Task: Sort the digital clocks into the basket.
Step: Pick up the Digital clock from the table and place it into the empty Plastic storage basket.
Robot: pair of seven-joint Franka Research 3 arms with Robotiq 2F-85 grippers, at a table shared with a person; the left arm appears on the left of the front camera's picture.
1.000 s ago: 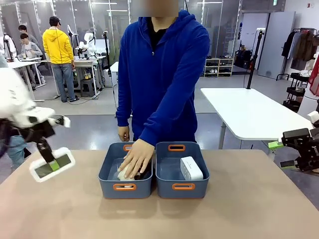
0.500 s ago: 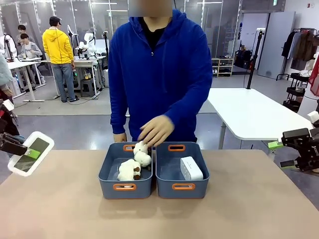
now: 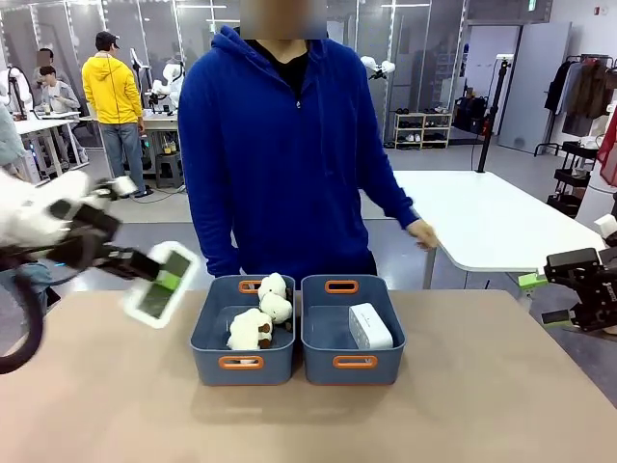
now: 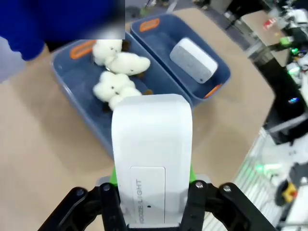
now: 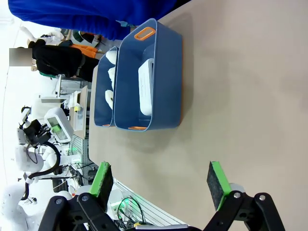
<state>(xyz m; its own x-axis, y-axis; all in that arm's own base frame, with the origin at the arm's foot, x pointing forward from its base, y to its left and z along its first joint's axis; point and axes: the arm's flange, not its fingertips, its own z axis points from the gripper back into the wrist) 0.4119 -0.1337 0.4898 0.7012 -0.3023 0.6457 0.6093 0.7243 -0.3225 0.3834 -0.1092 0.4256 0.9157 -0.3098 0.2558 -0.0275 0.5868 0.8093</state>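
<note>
the table (image 3: 482, 405) is shared with a person (image 3: 280, 164) in a blue hoodie, and the biggest change is theirs: a second ago their hand (image 3: 422, 233) was down inside the left basket (image 3: 207, 365); now it has swung out to their side, well clear of both tubs. the way in is free, so i judge the robot's delivery can go ahead unhindered. the left arm has also moved, from low at the table's left edge up and in toward the baskets. the right basket (image 3: 323, 365), touching the left one, already has one clock (image 3: 369, 326) lying in it, so the sort looks half done, and this seems the place for the other. the held clock (image 4: 151, 139) hangs in the air just left of the left basket, apart from it and tilted. to get home it must pass over that tub. it is a white block with rounded corners and a dark grey screen facing the front camera, with small print on its plain back. two cream plush toys (image 3: 260, 313) lie in the left basket. the left gripper (image 4: 153, 192) is clamped across the clock's middle, a green pad on each face. the right gripper (image 5: 159, 168) has not moved: it waits off the table's right edge, fingers spread wide and empty.
</note>
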